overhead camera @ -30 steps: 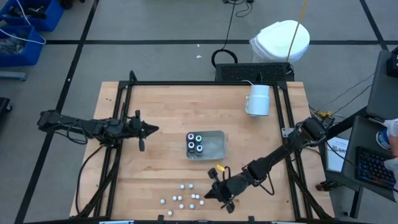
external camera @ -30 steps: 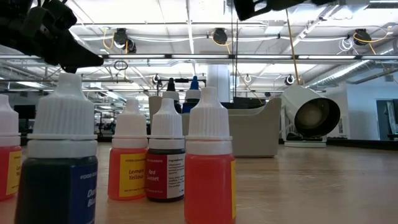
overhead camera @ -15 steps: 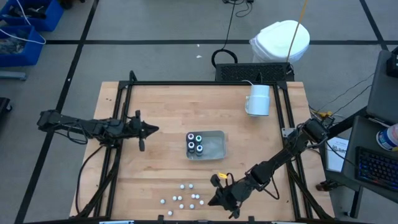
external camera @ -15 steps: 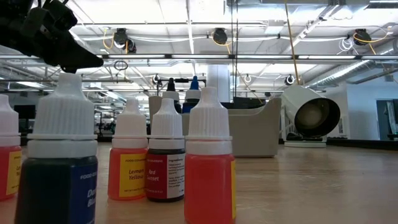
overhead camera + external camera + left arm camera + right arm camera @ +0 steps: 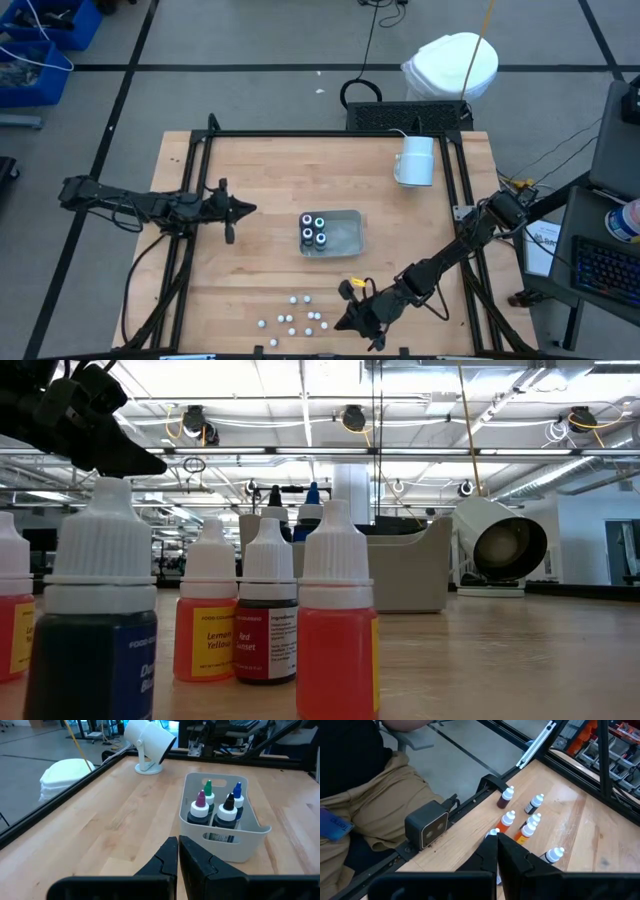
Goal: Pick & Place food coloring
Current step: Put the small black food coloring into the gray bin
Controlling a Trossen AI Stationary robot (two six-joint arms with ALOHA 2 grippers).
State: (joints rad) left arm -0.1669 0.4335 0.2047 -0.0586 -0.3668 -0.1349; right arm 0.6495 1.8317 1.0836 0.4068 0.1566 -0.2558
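On the wooden table, dropper bottles cluster near its front edge.

I see white-capped dropper bottles with red, yellow and dark blue bodies; beside them, the pale tray holds dark bottles tipped magenta, green, black, blue.

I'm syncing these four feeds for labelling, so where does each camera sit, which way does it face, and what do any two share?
High: above the table, looking straight down; both arms, left claw, right claw by the loose bottles.
Low: at table-top height, looking across the dropper bottles into the room; dark arm part top left.
Left wrist: behind shut fingers, facing the tray.
Right wrist: behind shut fingers, facing bottles at the table edge.
Shared: high and left wrist both show the white lamp.
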